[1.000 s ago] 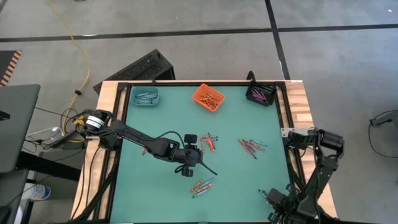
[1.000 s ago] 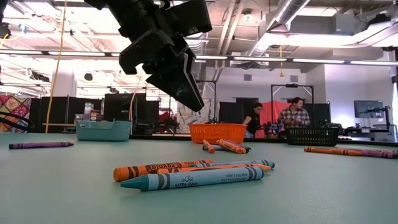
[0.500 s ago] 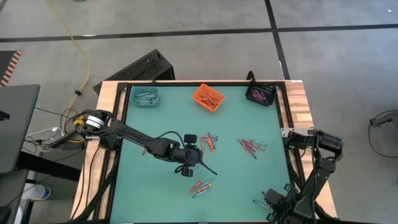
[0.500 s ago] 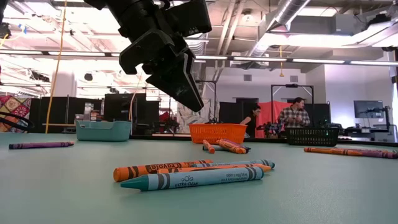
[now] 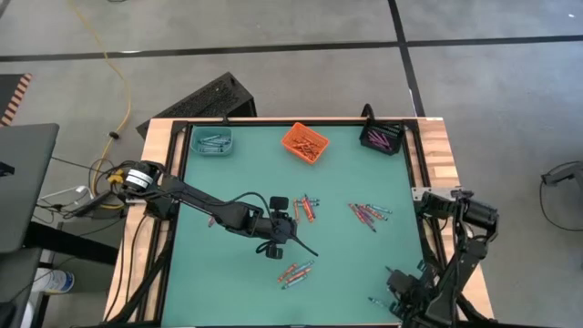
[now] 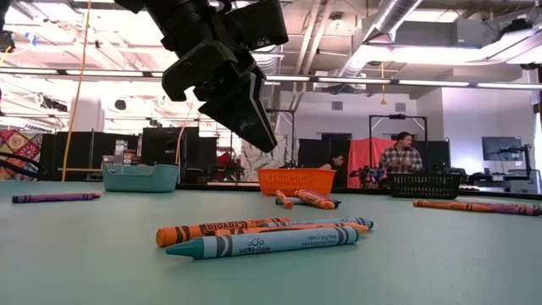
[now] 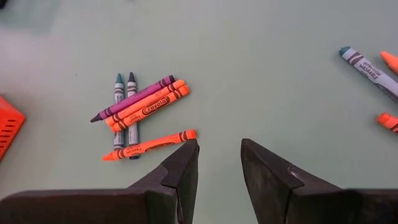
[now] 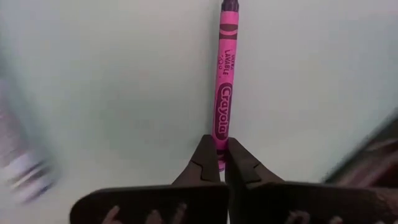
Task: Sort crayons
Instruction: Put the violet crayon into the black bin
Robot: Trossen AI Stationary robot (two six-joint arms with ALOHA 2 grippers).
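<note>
High view: overhead, straight down, far enough to take in the whole table [image 5: 228, 282], both arms and surrounding floor.
Low view: at tabletop height, level across the table into the room; very near the crayons [image 6: 262, 238] in front.
Left wrist view: looks down past its own fingers [image 7: 183, 168] at the mat, close.
Right wrist view: closer still.
High, low and left wrist views share the mid-table crayons.

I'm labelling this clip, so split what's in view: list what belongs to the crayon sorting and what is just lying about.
Part of the job:
- loose crayons on the green table
- pink crayon pinched in the right end effector
- teal bin, orange bin, black bin
- left end effector, open over the table

Lying about:
- yellow cable on the floor
- black crate behind the table
</note>
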